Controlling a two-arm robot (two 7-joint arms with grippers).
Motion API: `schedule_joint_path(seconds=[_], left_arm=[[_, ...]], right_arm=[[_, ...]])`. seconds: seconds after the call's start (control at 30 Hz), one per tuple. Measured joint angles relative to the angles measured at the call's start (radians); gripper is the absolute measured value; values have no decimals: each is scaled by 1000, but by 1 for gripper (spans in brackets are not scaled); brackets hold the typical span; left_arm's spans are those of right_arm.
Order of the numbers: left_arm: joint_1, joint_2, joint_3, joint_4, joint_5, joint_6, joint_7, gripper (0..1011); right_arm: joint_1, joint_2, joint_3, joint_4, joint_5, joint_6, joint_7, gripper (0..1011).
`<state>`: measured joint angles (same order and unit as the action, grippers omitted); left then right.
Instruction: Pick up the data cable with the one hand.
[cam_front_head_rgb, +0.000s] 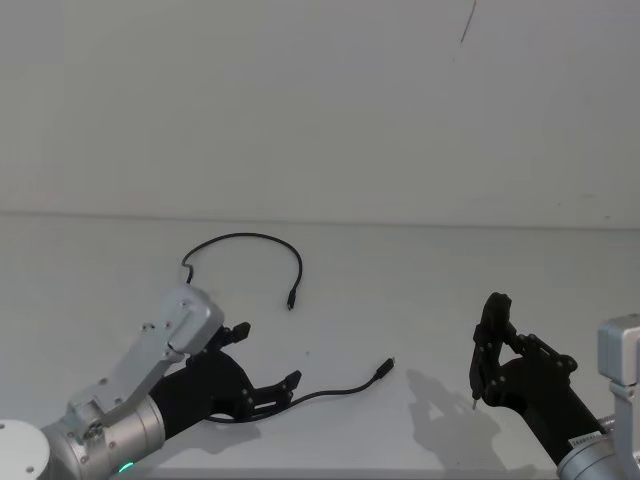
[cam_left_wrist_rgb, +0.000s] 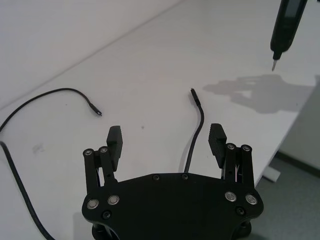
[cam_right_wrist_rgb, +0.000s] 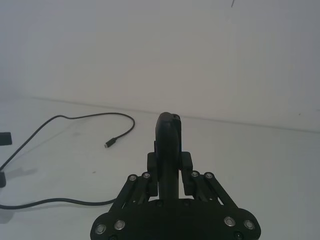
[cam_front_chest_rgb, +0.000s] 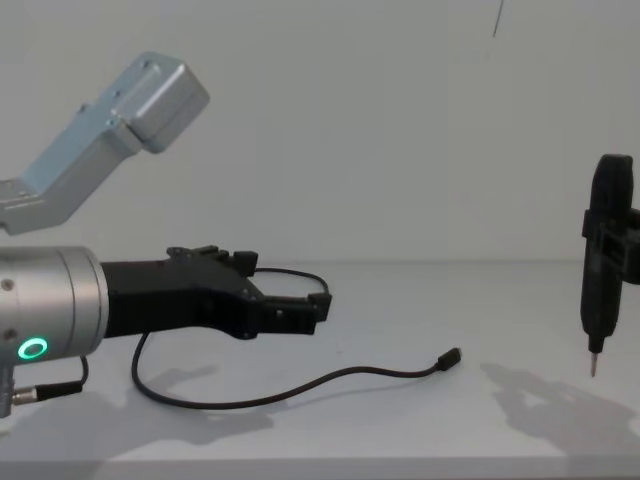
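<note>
Pick not yet made. The data cable (cam_front_head_rgb: 251, 237) lay flat and loose on the white tabletop (cam_front_head_rgb: 430, 275), nothing lifted.

One plug rested near the middle of the tabletop. From it the cord arced away toward the wall and back to the left arm, passed out of sight beneath it, and came out again as a shallow curve ending in the second plug, nearer the front edge.

The left gripper (cam_front_head_rgb: 267, 355) hung over that near stretch with its jaws spread wide. In the left wrist view the cord ran up between the fingers (cam_left_wrist_rgb: 216, 137), closer to one than the other. From the chest view the gripper sat above the surface and clear of the cord. By my reading the approach was roughly lined up; lowering, closing and lifting were all left to do.

The right gripper (cam_right_wrist_rgb: 168, 164) stood well apart on the right, clamped on a black pen-like tool (cam_front_chest_rgb: 600, 265) held upright, metal tip down, above the tabletop. It looked parked.

Materials:
- **Cable:** thin, matte black, limp, holding soft curves, with small blocky plugs.
- **Tabletop:** smooth, matte white.
- **Gripper:** black, angular linkage with ribbed pads and bright screw heads.
- **Left arm:** brushed silver cylinder with a green ring light.
</note>
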<state>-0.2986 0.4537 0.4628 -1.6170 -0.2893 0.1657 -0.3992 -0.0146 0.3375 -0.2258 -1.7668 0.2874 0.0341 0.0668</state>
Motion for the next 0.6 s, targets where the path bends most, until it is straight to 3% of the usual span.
schedule_joint_path(seconds=[0.6], left_arm=[[-109, -1, 71, 129, 83, -22, -114, 1001]], right_arm=[[0, 0, 0, 0, 0, 0, 0, 269]])
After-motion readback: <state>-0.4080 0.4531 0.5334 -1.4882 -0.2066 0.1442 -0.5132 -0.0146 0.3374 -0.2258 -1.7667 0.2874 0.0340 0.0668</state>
